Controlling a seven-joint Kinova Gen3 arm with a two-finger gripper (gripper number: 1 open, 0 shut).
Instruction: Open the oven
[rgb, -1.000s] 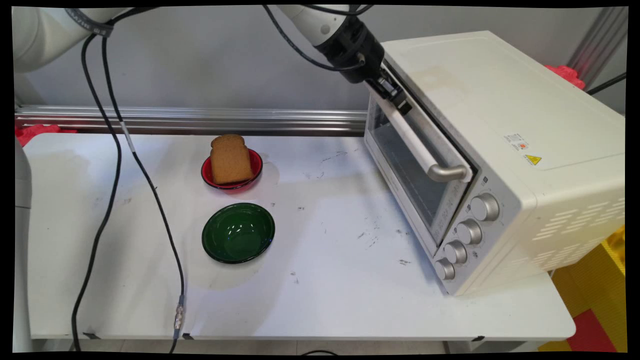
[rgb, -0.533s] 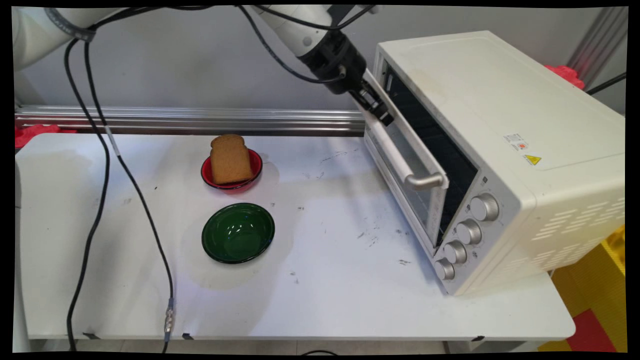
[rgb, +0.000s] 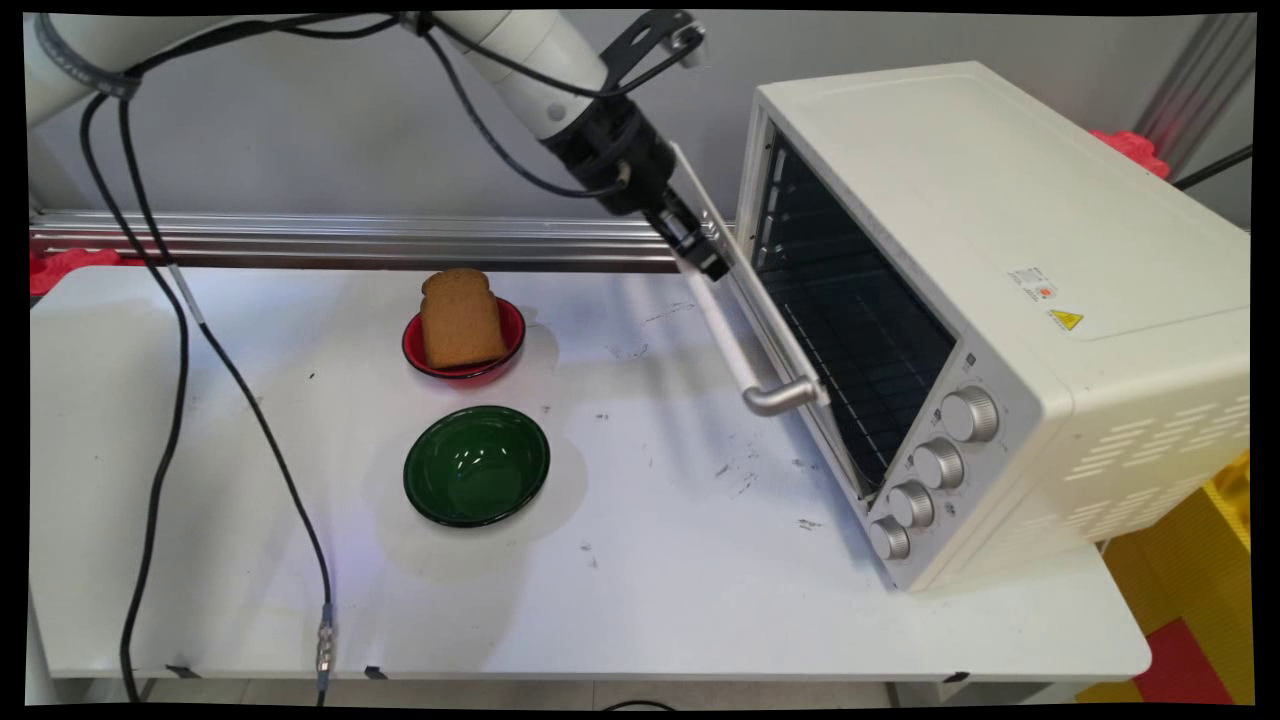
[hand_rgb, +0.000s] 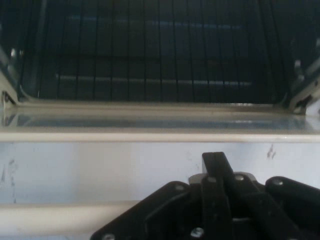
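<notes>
White table holds cream toaster oven at right, door partly swung down, rack visible inside. Gripper hooks the door's handle, closed fingers behind the bar. Green bowl sits well left, red bowl behind it with toast slice leaning upright in it.

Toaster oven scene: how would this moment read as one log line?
gripper: shut behind oven door handle | door: partly open | toast: in red bowl | green bowl: empty
</notes>
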